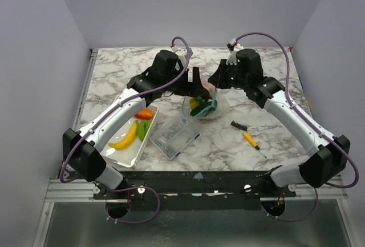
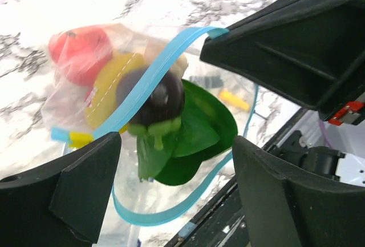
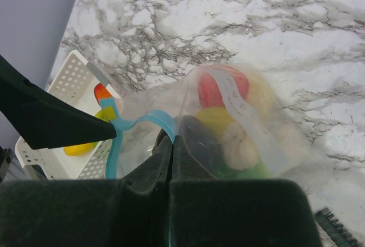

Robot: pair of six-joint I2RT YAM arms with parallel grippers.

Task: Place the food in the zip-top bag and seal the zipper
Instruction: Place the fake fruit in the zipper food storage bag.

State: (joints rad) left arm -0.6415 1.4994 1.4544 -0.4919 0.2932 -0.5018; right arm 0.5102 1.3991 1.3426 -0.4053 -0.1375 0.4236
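Note:
The zip-top bag [image 1: 208, 107] lies at mid-table with its mouth held open. It holds several food pieces: a red apple [image 2: 80, 50], a yellow fruit [image 2: 111, 84] and a pale piece [image 3: 239, 144]. A dark piece with green leaves [image 2: 188, 133] sits inside the bag, behind the blue zipper [image 2: 154, 81]. My left gripper [image 2: 177, 144] is open just above that leafy piece and does not touch it; it also shows in the top view [image 1: 197, 84]. My right gripper [image 3: 173, 138] is shut on the zipper strip [image 3: 162, 118] and holds the mouth up; it also shows in the top view [image 1: 217, 90].
A white tray [image 1: 128, 153] at the left holds a banana [image 1: 124, 137], a green piece [image 1: 144, 128] and an orange-red piece [image 1: 145, 113]. A clear rigid box [image 1: 175, 136] lies in front of the bag. A yellow-handled screwdriver and a black brush lie at the right.

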